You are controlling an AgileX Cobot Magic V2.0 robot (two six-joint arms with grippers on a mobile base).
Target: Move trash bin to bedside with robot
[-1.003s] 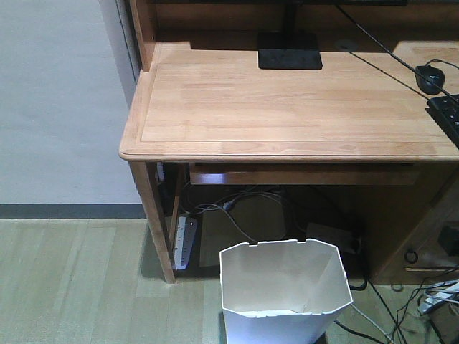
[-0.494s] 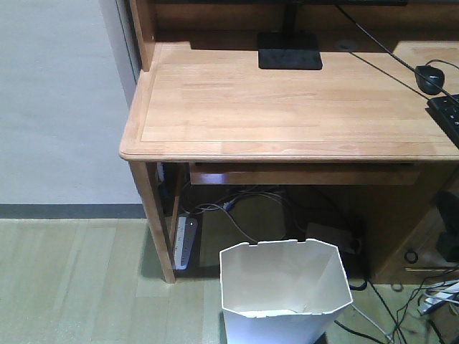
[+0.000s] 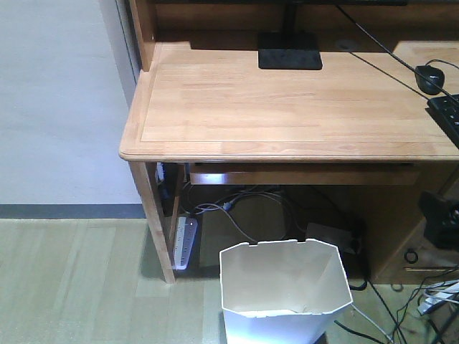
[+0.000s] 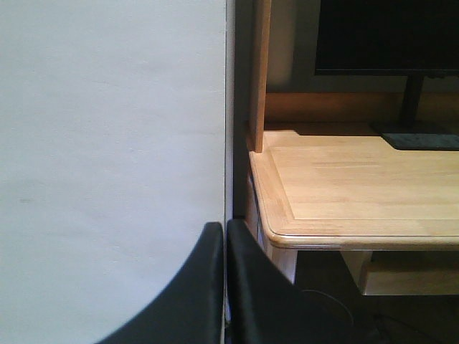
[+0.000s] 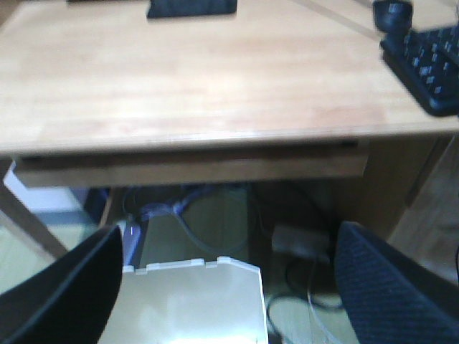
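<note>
The white trash bin [image 3: 285, 287] stands upright on the floor in front of the desk, its far rim just under the desk's front edge. In the right wrist view the bin [image 5: 193, 301] lies low between the spread fingers. My right gripper [image 5: 229, 236] is open still short of the bin and touches nothing. A black part of that right arm [image 3: 439, 218] shows at the right edge of the front view. My left gripper [image 4: 224, 228] is shut on nothing and faces the wall beside the desk's left corner. The bedside is out of view.
The light wooden desk [image 3: 287, 107] carries a monitor base [image 3: 290, 51], a mouse [image 3: 429, 77] and a keyboard [image 3: 448, 115]. A power strip [image 3: 185, 242] and tangled cables [image 3: 251, 208] lie under the desk. A grey wall [image 3: 57, 100] is on the left.
A black part of the right arm has come further into the front view at its right edge. The trash bin has not moved.
</note>
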